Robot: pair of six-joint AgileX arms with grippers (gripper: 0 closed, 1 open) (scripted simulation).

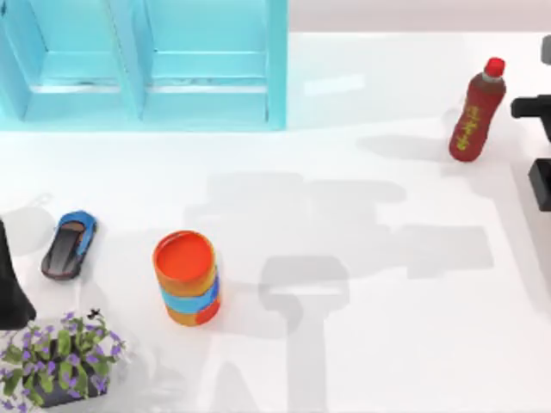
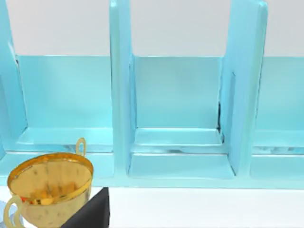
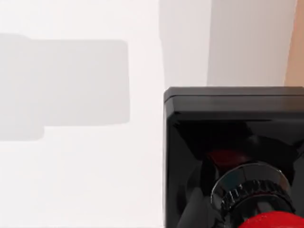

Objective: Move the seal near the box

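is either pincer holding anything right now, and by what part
Cannot be told. The seal lies close below the right wrist camera, its red knob nearest, but no fingers appear on it.

The seal [image 3: 232, 156] has a glossy black plastic-looking block, a shiny dark ribbed collar and a glossy red knob. The gold cup [image 2: 47, 187] gleams like polished metal. The turquoise shelf [image 2: 180, 118] looks smooth and painted, the white table [image 1: 362, 344] smooth and faintly reflective.
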